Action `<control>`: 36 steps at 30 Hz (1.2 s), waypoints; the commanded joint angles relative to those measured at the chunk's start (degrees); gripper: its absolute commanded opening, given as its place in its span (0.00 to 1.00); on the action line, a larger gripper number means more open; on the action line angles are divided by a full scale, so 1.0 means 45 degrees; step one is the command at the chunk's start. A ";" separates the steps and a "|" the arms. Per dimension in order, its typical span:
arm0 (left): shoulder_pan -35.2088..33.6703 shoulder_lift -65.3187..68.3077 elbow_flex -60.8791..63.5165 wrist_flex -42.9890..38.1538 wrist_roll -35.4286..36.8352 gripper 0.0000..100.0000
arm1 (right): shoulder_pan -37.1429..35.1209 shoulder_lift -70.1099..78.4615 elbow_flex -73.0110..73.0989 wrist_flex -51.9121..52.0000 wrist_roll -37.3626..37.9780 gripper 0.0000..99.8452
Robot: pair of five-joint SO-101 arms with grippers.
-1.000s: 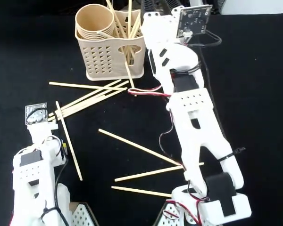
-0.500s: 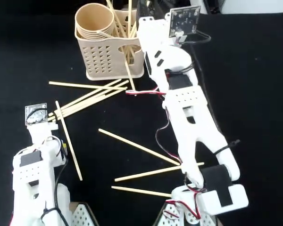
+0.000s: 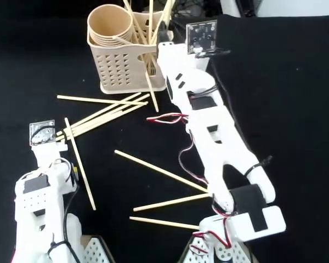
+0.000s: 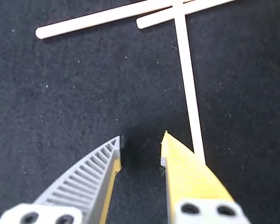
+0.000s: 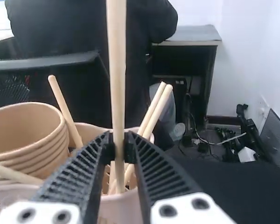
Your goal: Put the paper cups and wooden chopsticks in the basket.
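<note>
1. Black cloth is covering the surface (image 3: 296, 109) and running out to the left, right and near edges of the high view.
2. At the near left corner, the left arm (image 3: 41, 197) is sitting low. Its left pincer (image 4: 141, 137) is hanging released just above the cloth, with bare black cloth showing between the fingertips.
3. A wooden chopstick (image 4: 189, 88) is lying just beside the yellow fingertip and crossing two more at its far end.
4. A loose bundle of chopsticks (image 3: 104, 115) is fanning out between the left arm and the basket. Three single chopsticks (image 3: 162, 171) are lying close together across the middle, their right ends near the right arm.
5. The basket (image 3: 118, 68) is standing near the far edge, left of centre. Stacked paper cups (image 3: 109, 24) are filling its left side, standing chopsticks (image 3: 149, 22) are poking above the rim, and a leaning chopstick (image 3: 151, 90) is resting against its front wall.
6. The right arm (image 3: 219, 142) is stretching from the near edge up to the basket's right rim. Its right pincer (image 5: 119, 144) is clenching an upright chopstick (image 5: 115, 70), whose lower end is reaching down inside the rim beside the cups.
7. Right of that arm, black cloth is spreading to the edge.
</note>
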 commanded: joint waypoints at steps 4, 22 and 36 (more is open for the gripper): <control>0.0107 -0.0234 -0.0029 -0.0195 -0.0078 0.16 | -0.0156 -0.0010 -0.2198 0.3536 0.1172 0.14; 0.0107 -0.0234 -0.0029 -0.0195 -0.0078 0.16 | -0.0117 -0.5499 -0.1612 0.6935 0.1192 0.18; 0.0107 -0.0234 -0.0049 -0.0195 -0.0078 0.16 | -0.0488 -0.7473 -0.1631 1.5863 0.3634 0.18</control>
